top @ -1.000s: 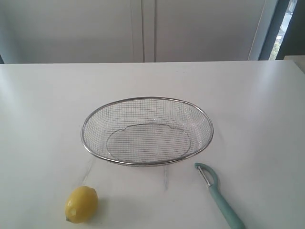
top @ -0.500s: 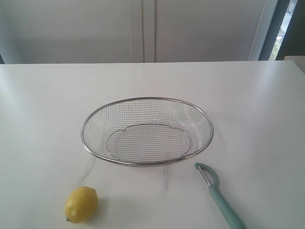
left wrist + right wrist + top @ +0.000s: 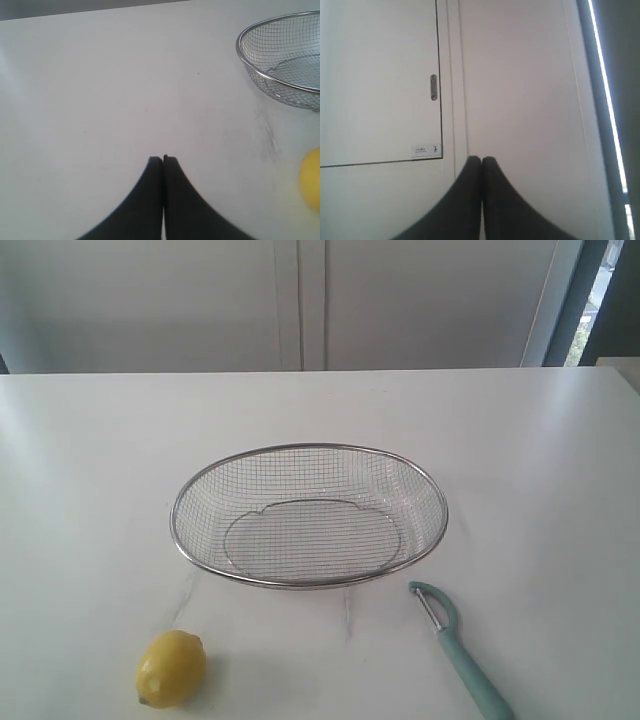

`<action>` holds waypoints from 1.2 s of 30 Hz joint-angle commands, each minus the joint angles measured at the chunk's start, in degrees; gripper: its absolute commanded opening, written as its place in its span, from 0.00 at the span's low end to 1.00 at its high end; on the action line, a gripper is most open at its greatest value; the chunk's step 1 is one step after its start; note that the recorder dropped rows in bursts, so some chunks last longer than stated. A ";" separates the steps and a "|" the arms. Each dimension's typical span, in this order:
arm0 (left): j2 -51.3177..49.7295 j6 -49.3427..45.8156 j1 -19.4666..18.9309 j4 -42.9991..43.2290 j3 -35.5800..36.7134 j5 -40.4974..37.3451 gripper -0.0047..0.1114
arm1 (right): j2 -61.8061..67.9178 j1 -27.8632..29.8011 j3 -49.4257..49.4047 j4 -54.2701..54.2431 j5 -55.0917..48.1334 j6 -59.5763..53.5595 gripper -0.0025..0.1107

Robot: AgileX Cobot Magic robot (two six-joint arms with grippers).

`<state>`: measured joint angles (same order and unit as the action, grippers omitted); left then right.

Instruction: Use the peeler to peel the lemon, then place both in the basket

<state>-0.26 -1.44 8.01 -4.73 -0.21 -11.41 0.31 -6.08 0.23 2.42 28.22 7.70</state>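
A yellow lemon (image 3: 171, 668) lies on the white table near the front left. The teal-handled peeler (image 3: 458, 650) lies at the front right, its head towards the basket. Between and behind them stands the silver wire-mesh basket (image 3: 190, 495), with nothing in it. Neither arm shows in the exterior view. My left gripper (image 3: 163, 158) is shut on nothing above bare table, with the basket (image 3: 250, 60) and an edge of the lemon (image 3: 311, 178) off to one side. My right gripper (image 3: 481, 159) is shut on nothing and faces a white cabinet wall.
White cabinet doors (image 3: 300, 300) rise behind the table's far edge. A dark window frame (image 3: 565, 300) stands at the back right. In the right wrist view a small door handle (image 3: 434, 87) sits on the cabinet.
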 commanded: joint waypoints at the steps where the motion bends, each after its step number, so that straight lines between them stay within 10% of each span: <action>1: 0.26 -0.11 0.06 -0.17 0.21 0.23 0.04 | -0.31 -0.15 -0.23 -0.04 1.62 -8.06 0.02; 24: 0.26 -0.11 0.06 -0.17 0.21 0.23 0.04 | 10.63 -0.15 17.26 -0.04 1.09 -21.97 0.02; 36: 0.26 -0.11 0.06 -0.17 0.21 0.23 0.04 | 26.13 -0.15 26.36 -0.39 -22.59 -21.41 0.02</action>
<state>-0.26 -1.44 8.01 -4.73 -0.21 -11.41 22.67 -6.08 24.05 2.30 10.99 -13.66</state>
